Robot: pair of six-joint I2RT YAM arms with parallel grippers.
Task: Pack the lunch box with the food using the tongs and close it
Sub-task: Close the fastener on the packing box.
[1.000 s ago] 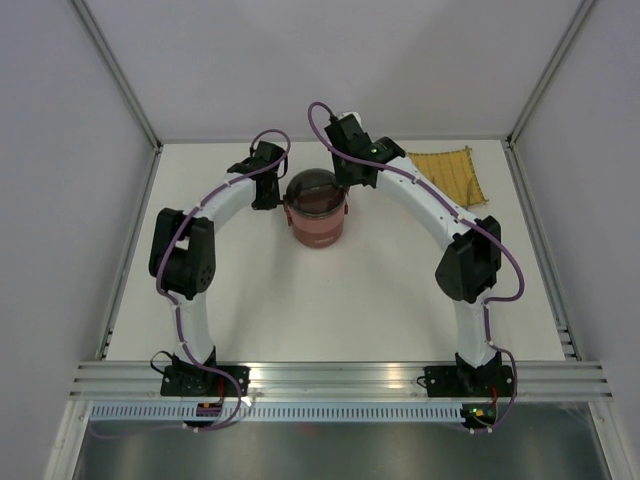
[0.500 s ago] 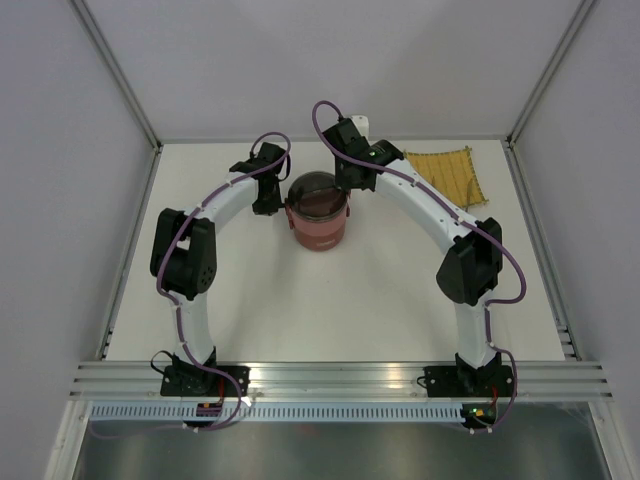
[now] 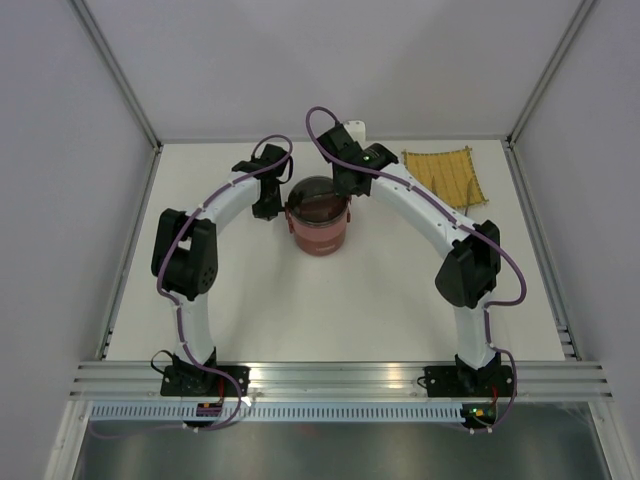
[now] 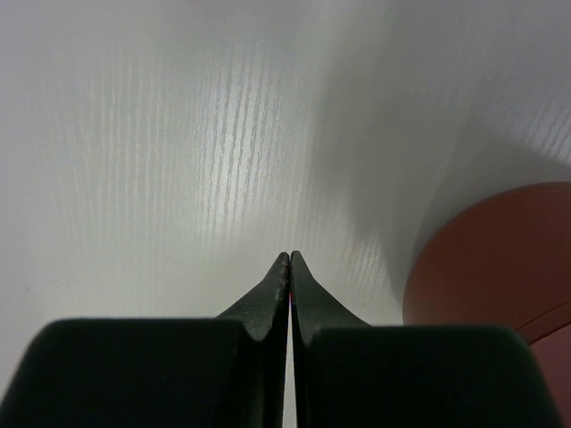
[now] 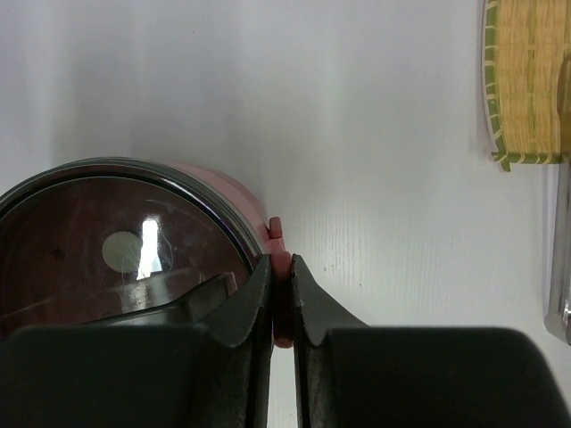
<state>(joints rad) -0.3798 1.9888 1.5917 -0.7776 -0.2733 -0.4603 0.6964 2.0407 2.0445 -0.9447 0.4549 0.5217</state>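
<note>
- Pinching a small pink tab [image 5: 276, 230] on the side of the lunch box [image 5: 125, 232], the right gripper [image 5: 280, 264] has its fingertips closed on it, just below the steel rim. The tab fills the thin gap between them.
- Left gripper [image 4: 290, 259]: fingertips pressed together with nothing between them, low over the bare table [image 4: 178, 134]. The box's red wall [image 4: 500, 259] is just beside it. Whether they touch cannot be told.
- Lunch box [image 3: 320, 228]: upright toward the far middle of the table [image 3: 380, 300], between the two grippers. A dark lid with a pale centre knob [image 5: 120, 251] sits inside the rim. No food shows anywhere outside the box.
- Step in hand, as judged: packing looks done, and this is the closing stage, with the side tab being worked to fasten the lid.
- Next move, as judged: the right gripper opens and lets go of the tab. The box must be kept from sliding or tipping, so the left gripper may need to brace the opposite side.
- Arms: both rise from the near edge, elbows bowed wide. The wrists converge on the box, the left from its left side and the right from its far right.
- Woven mat [image 5: 526, 80]: far right corner, well apart from the box.
- Metal strip [image 5: 560, 267]: at the right border of the right wrist view, too cropped to identify.
</note>
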